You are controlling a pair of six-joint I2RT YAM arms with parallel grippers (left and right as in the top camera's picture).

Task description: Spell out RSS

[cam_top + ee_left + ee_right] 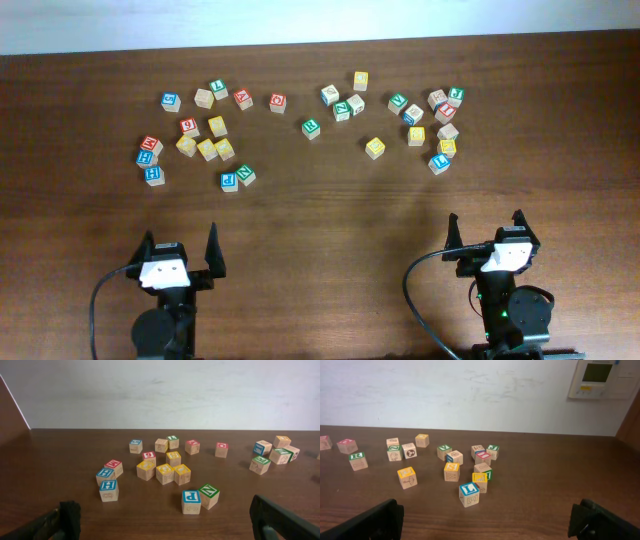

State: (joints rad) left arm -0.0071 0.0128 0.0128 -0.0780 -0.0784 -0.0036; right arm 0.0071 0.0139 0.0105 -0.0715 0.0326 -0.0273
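Dark desk (pixel 330 210) carries scattered letter cubes (pixel 217 126), nothing spelled yet; we judge left gripper (pixel 180 240) and right gripper (pixel 486 225) sit back, fingers (pixel 214 250) wide and empty, ready for the R cube (pixel 311 128).

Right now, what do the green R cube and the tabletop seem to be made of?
The green R cube looks like light, unvarnished wood: its sides are pale tan and matte, and only the top face carries green paint with a white letter. The table shows dark brown streaked grain with a faint sheen. It could be stained wood or a wood-pattern laminate; the pictures do not settle which.
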